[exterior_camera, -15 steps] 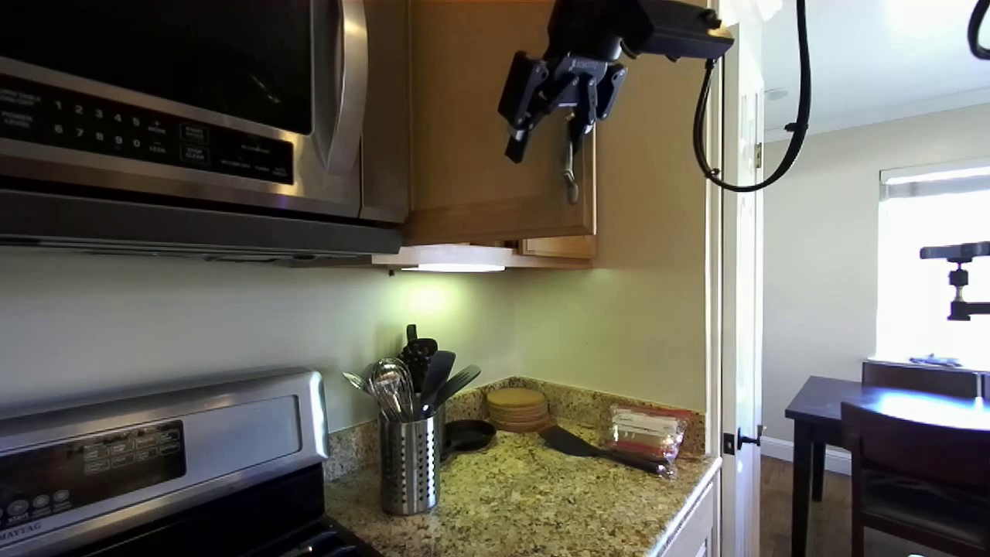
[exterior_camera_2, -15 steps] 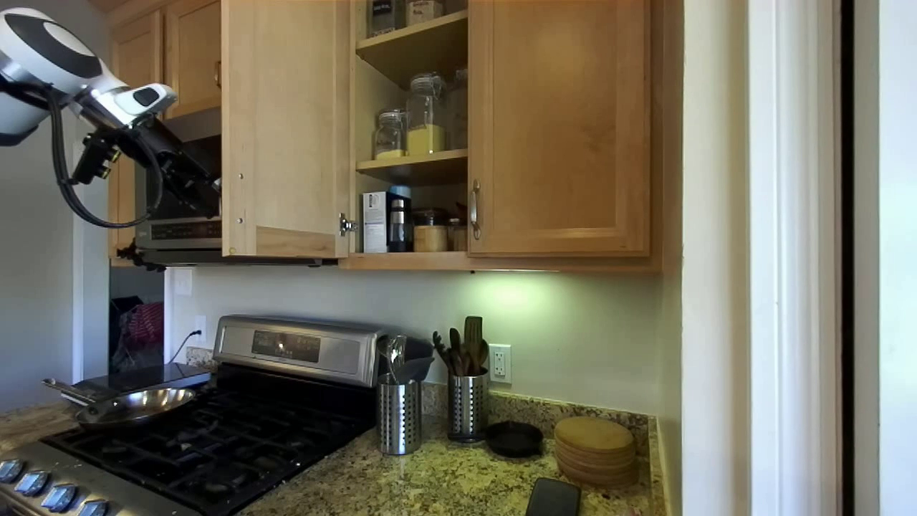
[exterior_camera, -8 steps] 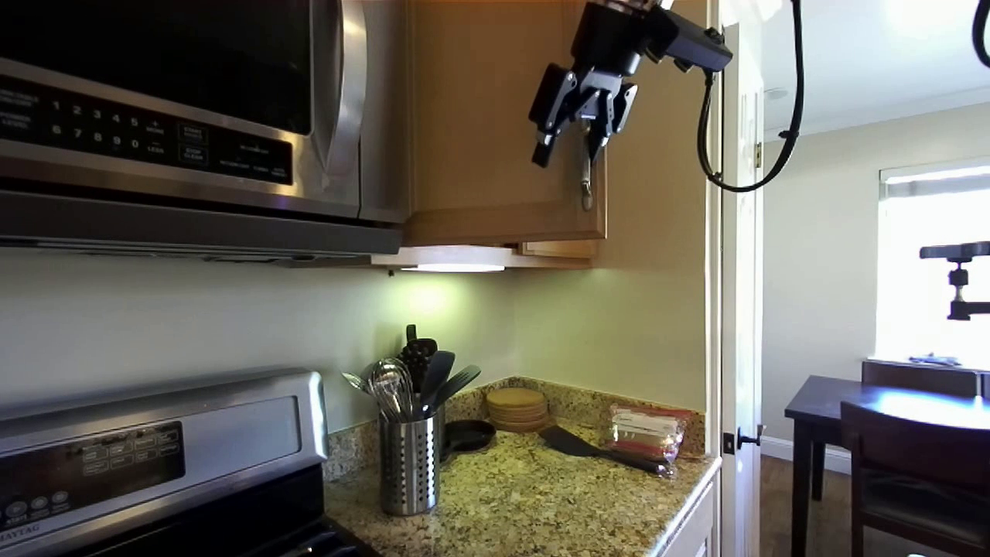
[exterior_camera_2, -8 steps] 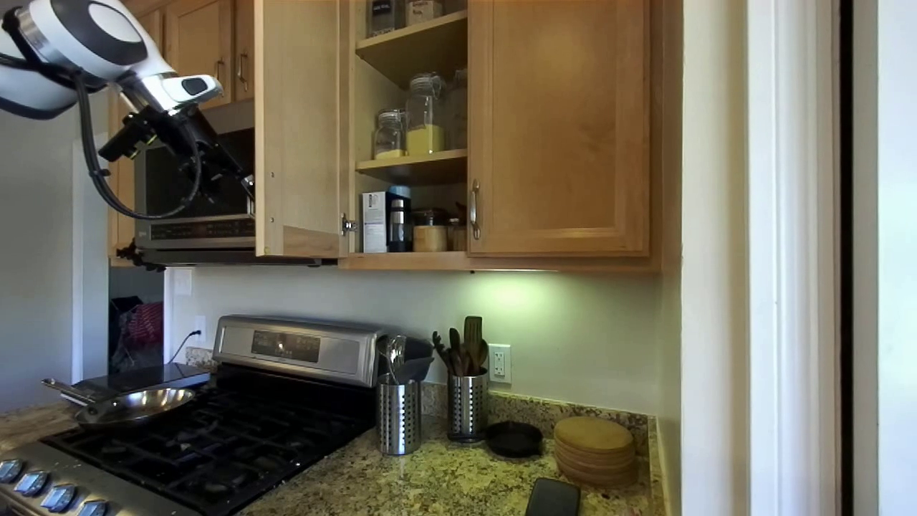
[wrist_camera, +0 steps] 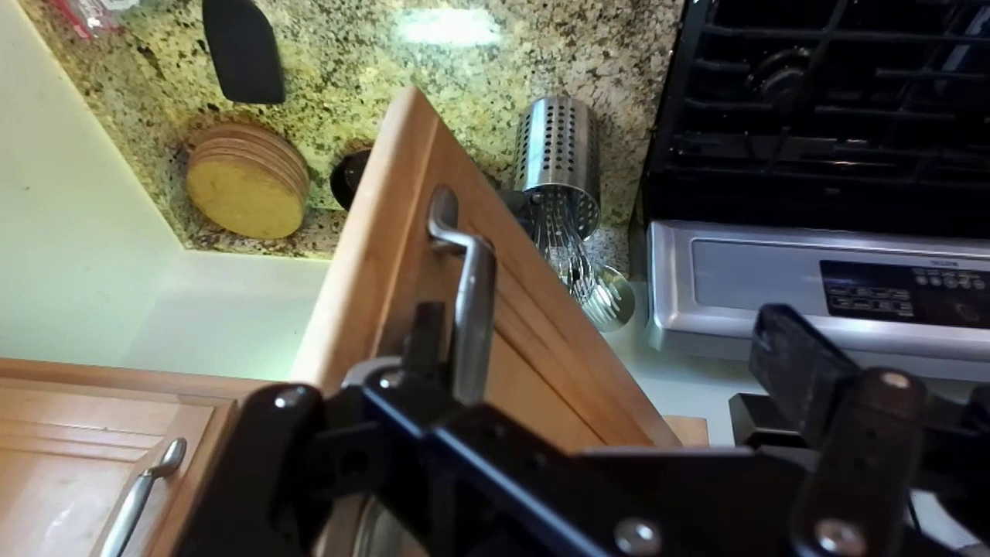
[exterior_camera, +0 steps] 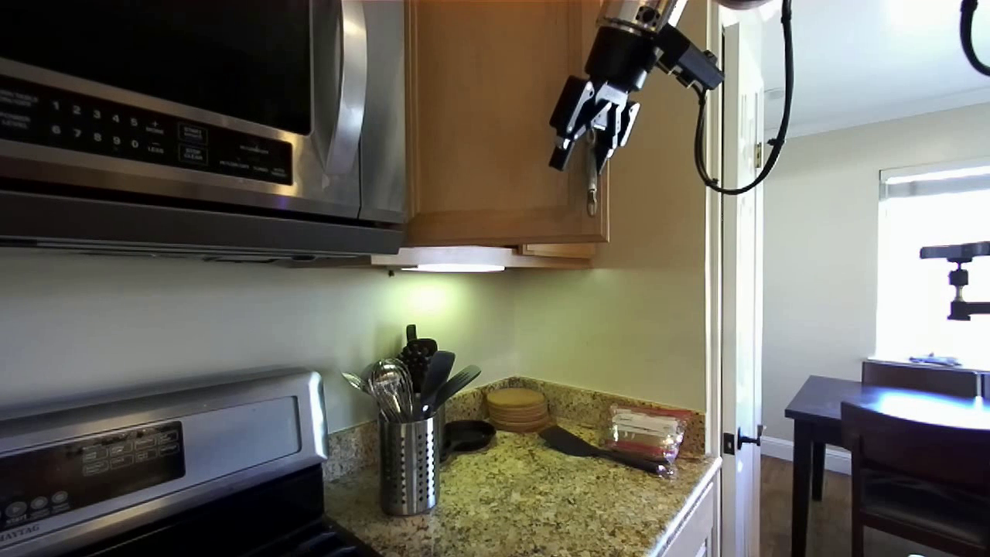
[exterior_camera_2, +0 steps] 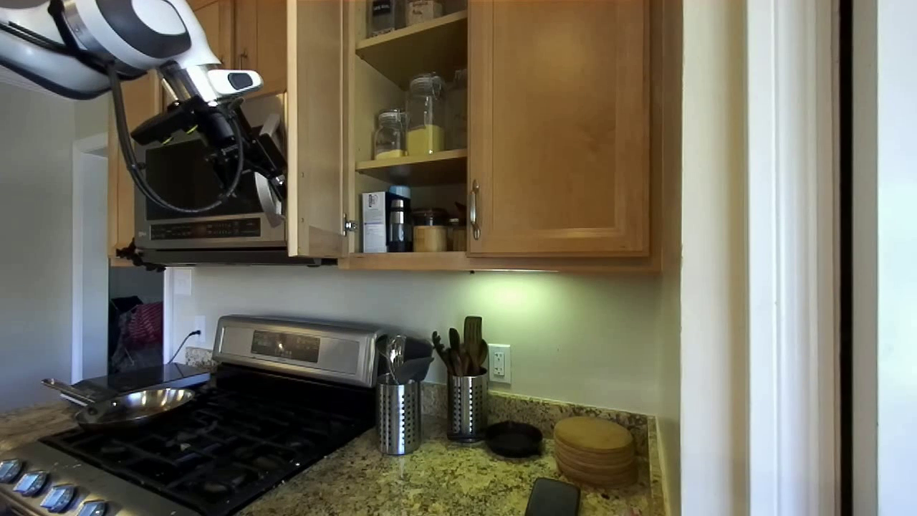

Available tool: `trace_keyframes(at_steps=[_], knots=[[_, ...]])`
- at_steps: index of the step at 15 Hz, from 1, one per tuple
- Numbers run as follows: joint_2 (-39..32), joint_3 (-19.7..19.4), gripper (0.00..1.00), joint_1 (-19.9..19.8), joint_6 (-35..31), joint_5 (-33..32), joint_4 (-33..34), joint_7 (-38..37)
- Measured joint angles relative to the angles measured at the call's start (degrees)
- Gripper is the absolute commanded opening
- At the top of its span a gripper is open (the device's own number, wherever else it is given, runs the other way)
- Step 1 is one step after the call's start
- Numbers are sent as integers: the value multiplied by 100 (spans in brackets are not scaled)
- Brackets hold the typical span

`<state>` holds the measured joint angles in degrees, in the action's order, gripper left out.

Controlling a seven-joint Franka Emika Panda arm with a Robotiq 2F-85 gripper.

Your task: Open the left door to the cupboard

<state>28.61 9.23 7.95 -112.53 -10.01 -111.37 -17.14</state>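
The left door (exterior_camera_2: 317, 143) of the cupboard (exterior_camera_2: 408, 261) stands open. Its outer face (exterior_camera: 495, 116) shows in an exterior view, and it slants across the wrist view (wrist_camera: 526, 387). Its slim silver handle (wrist_camera: 473, 317) is near the free edge and also shows in an exterior view (exterior_camera: 592, 197). My gripper (exterior_camera: 580, 161) is at this handle with fingers spread. In the wrist view (wrist_camera: 603, 329) one finger is close beside the handle, seemingly between it and the door. Contact there is unclear. The other finger is apart on the stove side.
The right door (exterior_camera_2: 559, 129) is closed. Jars (exterior_camera_2: 426, 115) stand on the cupboard shelves. The microwave (exterior_camera: 232, 155) hangs beside the left door. Below are the stove (exterior_camera_2: 186, 444), utensil holders (exterior_camera_2: 399, 419), a black pan (exterior_camera_2: 514, 438) and round wooden boards (exterior_camera_2: 596, 451).
The left door's free edge has swung to the right in both exterior views, and the door stands less wide open. The arm and gripper have moved right along with it, staying at the handle.
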Motion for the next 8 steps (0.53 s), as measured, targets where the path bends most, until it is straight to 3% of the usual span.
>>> trace_keyframes(at_steps=[8], knots=[[-67, -246, 100, -188, 342, 11, 100, 1154]])
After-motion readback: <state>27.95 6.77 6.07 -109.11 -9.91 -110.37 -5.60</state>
